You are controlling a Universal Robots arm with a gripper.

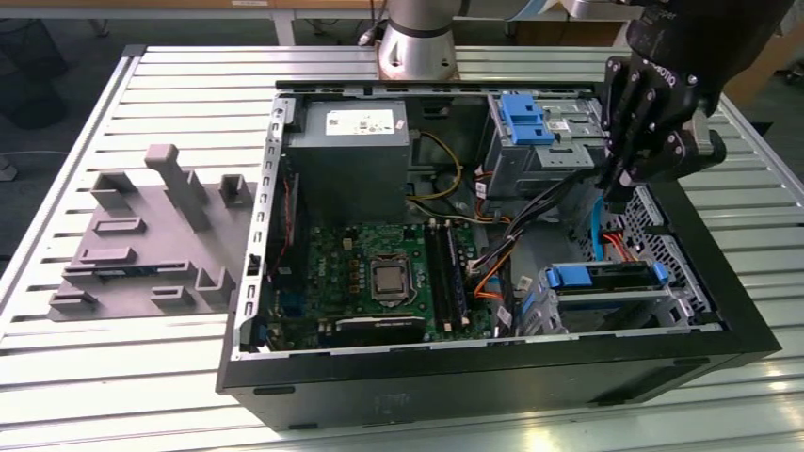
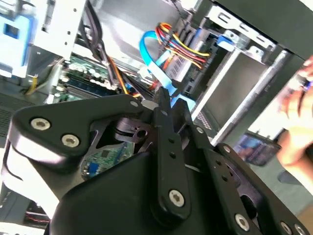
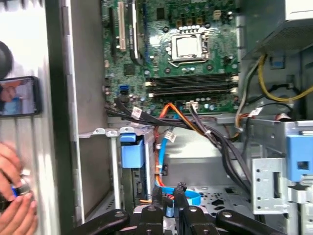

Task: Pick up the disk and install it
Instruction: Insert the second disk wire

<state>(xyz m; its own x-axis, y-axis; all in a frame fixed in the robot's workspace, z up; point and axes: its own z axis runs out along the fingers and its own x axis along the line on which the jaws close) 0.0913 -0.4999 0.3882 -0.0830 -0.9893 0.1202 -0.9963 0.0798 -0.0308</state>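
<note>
Down inside the case [image 1: 503, 372], the gripper [image 3: 169, 205] has its fingers nearly closed on nothing visible, close to loose cables [image 3: 195, 128] they could snag.

**Slatted metal table with two things on it**

The table [image 1: 528, 56] has long silver slats. On it lies an open black computer case [image 1: 503, 372], and beside it, toward the exterior view's left, a grey plastic fixture [image 1: 151, 240].
</note>
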